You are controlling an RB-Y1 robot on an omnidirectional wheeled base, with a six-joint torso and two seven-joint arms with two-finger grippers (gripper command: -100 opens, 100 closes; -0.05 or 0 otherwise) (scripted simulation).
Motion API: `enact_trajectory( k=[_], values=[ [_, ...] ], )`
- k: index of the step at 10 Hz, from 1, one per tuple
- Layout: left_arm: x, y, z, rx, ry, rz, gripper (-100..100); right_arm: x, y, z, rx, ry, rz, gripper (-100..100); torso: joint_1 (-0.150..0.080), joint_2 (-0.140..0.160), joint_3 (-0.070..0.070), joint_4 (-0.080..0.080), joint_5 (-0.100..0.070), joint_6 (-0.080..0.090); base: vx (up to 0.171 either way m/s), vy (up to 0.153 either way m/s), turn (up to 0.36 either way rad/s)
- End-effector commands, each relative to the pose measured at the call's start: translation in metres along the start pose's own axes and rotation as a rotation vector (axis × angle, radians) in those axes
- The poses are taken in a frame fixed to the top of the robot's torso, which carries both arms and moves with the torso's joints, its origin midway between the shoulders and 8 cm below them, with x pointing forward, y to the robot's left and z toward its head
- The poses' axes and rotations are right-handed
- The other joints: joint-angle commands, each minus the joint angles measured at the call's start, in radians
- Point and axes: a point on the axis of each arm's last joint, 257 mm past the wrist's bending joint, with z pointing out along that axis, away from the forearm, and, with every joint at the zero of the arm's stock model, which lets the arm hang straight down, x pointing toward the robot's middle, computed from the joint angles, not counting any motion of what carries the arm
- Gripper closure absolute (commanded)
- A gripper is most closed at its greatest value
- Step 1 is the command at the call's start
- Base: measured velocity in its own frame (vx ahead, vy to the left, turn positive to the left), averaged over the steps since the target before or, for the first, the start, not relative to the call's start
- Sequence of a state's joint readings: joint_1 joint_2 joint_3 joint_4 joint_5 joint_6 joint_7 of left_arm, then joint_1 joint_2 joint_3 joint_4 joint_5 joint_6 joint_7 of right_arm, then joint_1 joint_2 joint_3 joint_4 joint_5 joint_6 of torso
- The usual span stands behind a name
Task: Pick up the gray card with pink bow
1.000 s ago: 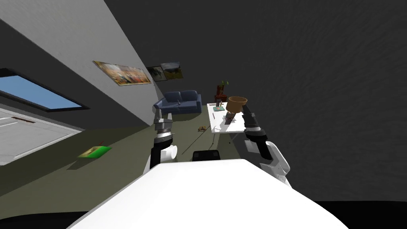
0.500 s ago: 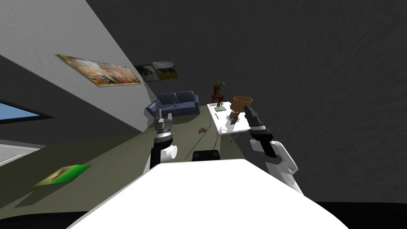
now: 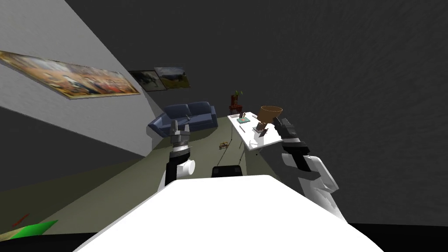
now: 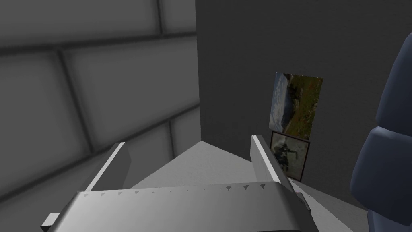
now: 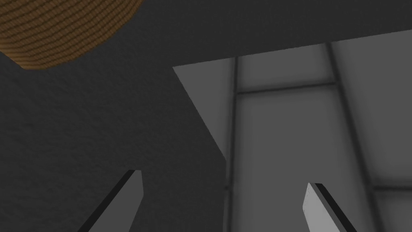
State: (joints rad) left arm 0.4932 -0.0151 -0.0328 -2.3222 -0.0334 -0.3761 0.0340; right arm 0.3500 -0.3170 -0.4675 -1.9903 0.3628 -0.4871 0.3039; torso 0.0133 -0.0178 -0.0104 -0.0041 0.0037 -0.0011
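Both gape wide: left pincer (image 4: pixel 189 141), and right pincer (image 5: pixel 223 178) seemingly over table (image 3: pixel 247 134)

A table (image 3: pixel 270 138) stands ahead of us, to the right. On it, a lamp (image 3: pixel 270 113) is at our end and a book (image 3: pixel 243 119) lies farther back. Our right gripper (image 3: pixel 279 120) is near the lamp. A sofa (image 3: pixel 188 116) sits left of the table, a plant (image 3: pixel 235 104) behind them. A small thing (image 3: pixel 224 144) lies on the floor (image 3: pixel 131 183) between sofa and table.
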Motion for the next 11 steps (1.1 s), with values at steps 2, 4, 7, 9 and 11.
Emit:
enact_trajectory(
  k=[2,4,7,9,11],
  values=[
    [0.000,0.000,0.000,0.000,0.000,0.000,0,-0.007,-0.047,-0.008,0.093,0.015,-0.156,-100,0.000,0.001,0.001,0.000,0.000,0.001,0.138,0.293,-0.267],
    [0.000,0.000,0.000,0.000,0.000,0.000,0,-0.015,-0.073,-0.016,0.147,0.018,-0.234,-100,0.000,-0.002,-0.001,0.000,0.000,0.000,0.159,0.219,-0.150],
    [0.000,0.000,0.000,0.000,0.000,0.000,0,-0.025,-0.120,-0.036,0.257,0.035,-0.355,-100,-0.005,-0.006,-0.003,-0.001,-0.001,0.000,0.190,0.188,-0.197],
    [0.000,0.000,0.000,0.000,0.000,0.000,0,-0.032,-0.144,-0.049,0.318,0.043,-0.410,-100,-0.008,-0.007,-0.004,-0.002,-0.002,0.000,0.197,0.164,-0.172],
    [0.000,0.000,0.000,0.000,0.000,0.000,0,-0.037,-0.182,-0.078,0.427,0.068,-0.489,-100,-0.008,-0.006,-0.004,-0.001,-0.002,0.000,0.207,0.188,-0.168]
  ],
)
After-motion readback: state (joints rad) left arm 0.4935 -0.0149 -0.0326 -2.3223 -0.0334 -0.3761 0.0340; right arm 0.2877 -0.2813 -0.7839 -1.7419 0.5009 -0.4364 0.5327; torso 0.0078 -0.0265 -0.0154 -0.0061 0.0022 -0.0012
